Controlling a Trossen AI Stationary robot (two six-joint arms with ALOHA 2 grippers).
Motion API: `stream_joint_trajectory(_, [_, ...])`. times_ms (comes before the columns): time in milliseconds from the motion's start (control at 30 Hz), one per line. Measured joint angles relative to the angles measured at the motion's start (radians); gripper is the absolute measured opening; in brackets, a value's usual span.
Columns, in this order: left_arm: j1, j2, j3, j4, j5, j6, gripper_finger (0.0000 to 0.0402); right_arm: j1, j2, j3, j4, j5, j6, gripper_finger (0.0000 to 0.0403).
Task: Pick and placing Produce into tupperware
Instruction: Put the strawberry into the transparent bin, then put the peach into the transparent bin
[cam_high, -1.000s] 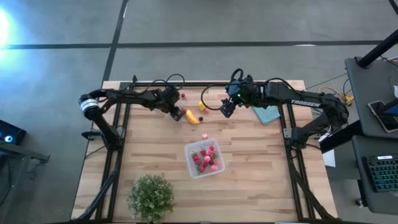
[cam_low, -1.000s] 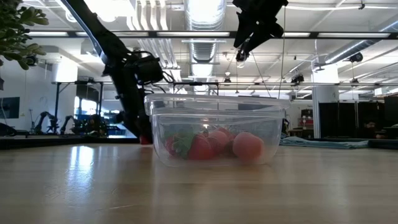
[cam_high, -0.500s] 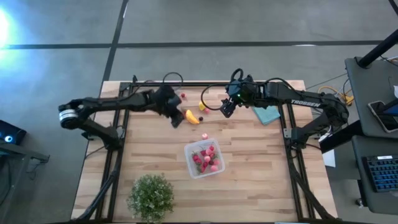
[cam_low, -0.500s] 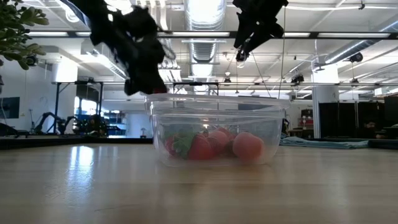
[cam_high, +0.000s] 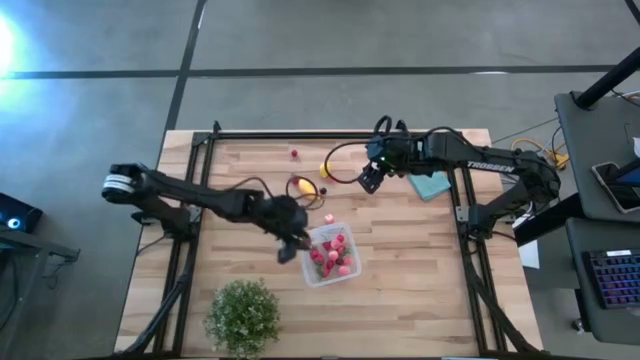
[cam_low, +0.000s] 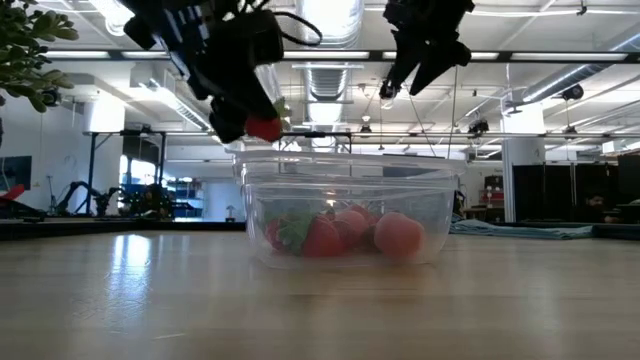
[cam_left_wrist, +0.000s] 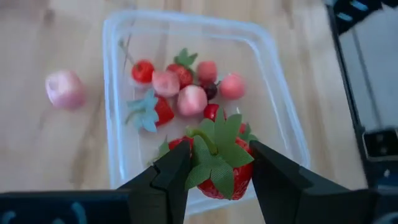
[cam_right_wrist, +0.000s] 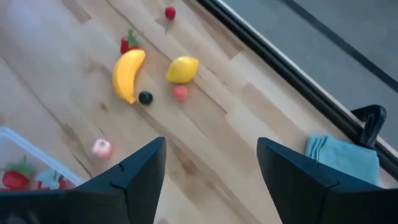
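The clear tupperware (cam_high: 329, 254) stands mid-table with several red and pink berry pieces (cam_left_wrist: 186, 93) inside. My left gripper (cam_high: 291, 246) hovers at its left rim, shut on a red strawberry with a green leafy cap (cam_left_wrist: 219, 163); the low view shows that strawberry (cam_low: 263, 127) above the rim. More produce lies on the far part of the table: a banana (cam_right_wrist: 128, 74), a lemon (cam_right_wrist: 182, 69), a dark berry (cam_right_wrist: 145, 98) and a pink piece (cam_right_wrist: 101, 148). My right gripper (cam_high: 370, 180) hangs open above the table beyond them, holding nothing. My left gripper pinches the strawberry by its two sides (cam_left_wrist: 244, 174), just under the leafy cap, between its two fingers. The fingers slant down toward the tupperware. The strawberry is lifted clear, above the box's rim, with its green cap turned up toward the wrist.
A bushy green plant (cam_high: 243, 316) stands near the table's front edge, left of the tupperware. A folded teal cloth (cam_high: 430, 184) lies at the far right, by the right arm. A small red cherry (cam_high: 294, 154) sits near the far edge.
My left gripper has swung from the far part of the table, beside the banana, toward the near edge and right, rising and turning, and now hangs over the tupperware's left rim. The strawberry came along in its fingers, lifted clear.
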Motion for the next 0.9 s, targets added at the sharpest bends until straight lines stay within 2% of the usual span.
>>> stream_joint_trajectory(200, [-0.016, 0.129, 0.052, 0.037, -0.001, -0.251, 0.0147, 0.013, -0.003, 0.000, 0.003, -0.010, -0.094, 0.0259])
stream_joint_trajectory(500, [-0.021, 0.177, 0.148, 0.035, -0.046, -0.321, 0.0239, 0.017, 0.008, -0.013, 0.006, -0.027, -0.152, 0.0277])
stream_joint_trajectory(667, [-0.014, 0.090, 0.152, -0.057, -0.058, -0.309, 0.0266, 0.017, 0.056, -0.044, 0.014, -0.068, -0.257, 0.0280])
stream_joint_trajectory(800, [0.002, -0.033, 0.131, -0.200, -0.179, -0.293, 0.0268, 0.017, 0.117, -0.097, 0.106, -0.110, -0.350, 0.0274])
stream_joint_trajectory(900, [0.031, -0.113, 0.098, -0.275, -0.242, -0.274, 0.0269, 0.003, 0.167, -0.127, 0.200, -0.198, -0.383, 0.0269])
